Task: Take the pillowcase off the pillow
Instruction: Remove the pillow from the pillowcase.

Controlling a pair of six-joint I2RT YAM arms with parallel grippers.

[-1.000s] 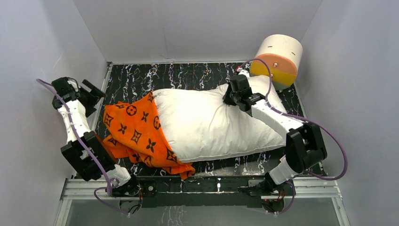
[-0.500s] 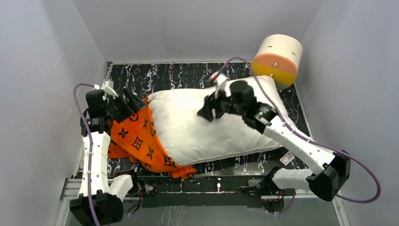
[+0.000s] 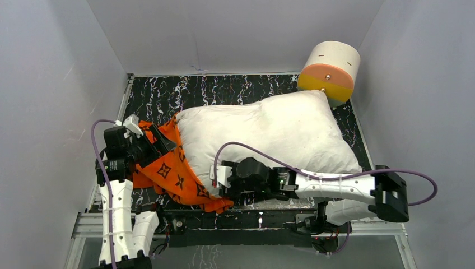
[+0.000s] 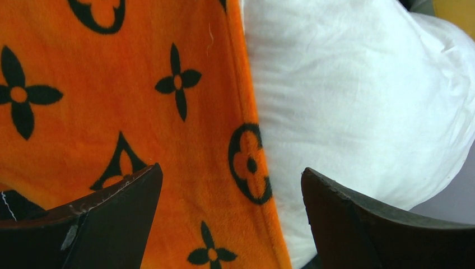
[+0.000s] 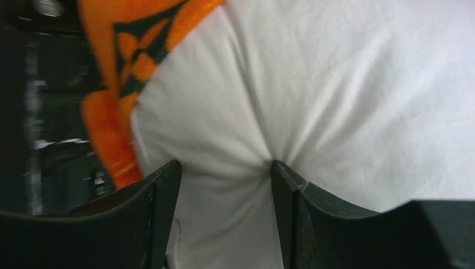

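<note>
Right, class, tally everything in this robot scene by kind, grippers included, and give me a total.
pillow: 1
pillowcase: 1
round drum: 1
grippers: 2, the left gripper and the right gripper
Total: 5

Marbled table point(image 3: 224, 89) — pillow point(image 3: 280, 131), pillowcase point(image 3: 173, 171), drum point(image 3: 330, 70).

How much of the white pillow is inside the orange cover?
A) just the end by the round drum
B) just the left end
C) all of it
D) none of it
B: the pillowcase wraps only the left end of the pillow, and the rest lies bare all the way to the drum.
</note>
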